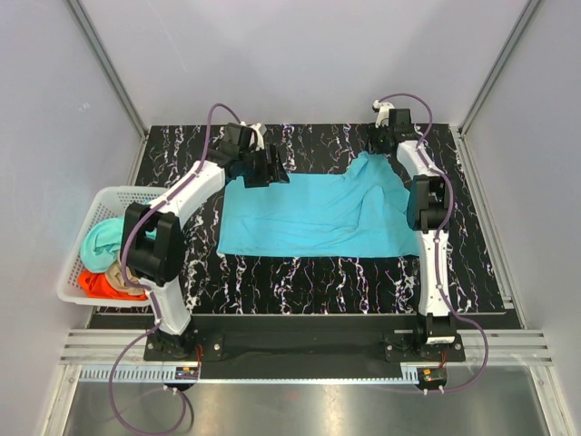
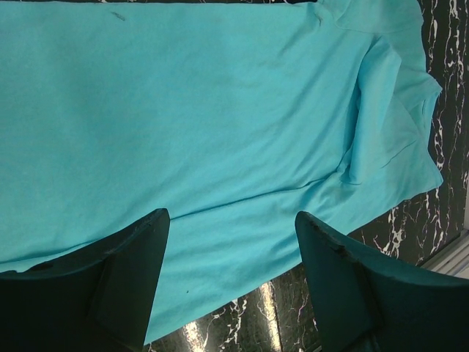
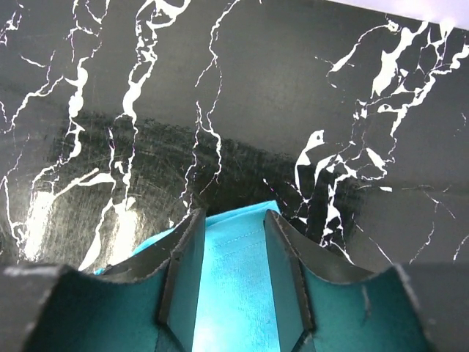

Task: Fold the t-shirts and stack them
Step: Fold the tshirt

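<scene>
Cloth this thin and limp will sag, crease and slip on itself, so the cyan t-shirt [image 1: 313,218] is best taken by a hem or shoulder corner, not mid-panel. It lies spread across the middle of the black marbled table [image 1: 300,282], rumpled toward its right end. At the far right corner the right gripper [image 3: 233,227] has a raised edge of it between its part-open jaws. The left gripper [image 2: 231,220] hovers over the shirt's far left edge, jaws spread wide, holding nothing. A mint-teal shirt [image 1: 100,238], tan shirt [image 1: 118,277] and orange-red shirt [image 1: 91,283] lie heaped in the white lattice basket [image 1: 109,195] at the left.
</scene>
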Motion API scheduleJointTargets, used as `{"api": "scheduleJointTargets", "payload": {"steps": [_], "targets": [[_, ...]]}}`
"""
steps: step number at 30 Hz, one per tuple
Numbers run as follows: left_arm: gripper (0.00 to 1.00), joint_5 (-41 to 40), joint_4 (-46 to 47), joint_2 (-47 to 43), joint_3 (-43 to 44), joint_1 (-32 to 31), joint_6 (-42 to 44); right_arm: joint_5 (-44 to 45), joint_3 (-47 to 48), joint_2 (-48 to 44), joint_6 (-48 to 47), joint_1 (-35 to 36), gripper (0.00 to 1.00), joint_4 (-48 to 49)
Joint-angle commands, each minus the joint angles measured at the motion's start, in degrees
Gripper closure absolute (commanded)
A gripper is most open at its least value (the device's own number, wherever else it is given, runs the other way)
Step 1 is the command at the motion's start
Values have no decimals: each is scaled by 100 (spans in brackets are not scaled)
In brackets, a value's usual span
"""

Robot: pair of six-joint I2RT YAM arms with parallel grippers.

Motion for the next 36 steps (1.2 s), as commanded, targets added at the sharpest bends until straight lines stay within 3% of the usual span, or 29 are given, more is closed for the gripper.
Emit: {"api": "scheduleJointTargets", "payload": {"steps": [1,5,12,29,36], "targets": [[25,176,149,59,194,12,-13,97,-22,-466,-204,-11,53,422],[25,167,132,41,177,12,-13,211,488,-167,-370,-20,52,-16],[25,220,158,68,185,12,-22,88,-13,-360,-529,-64,49,264],[25,299,237,41,115,12,-92,-245,1323,404,-547,-204,50,-1783],[25,343,202,-29,115,12,-83,-447,1332,396,-494,-195,49,-2038]]}}
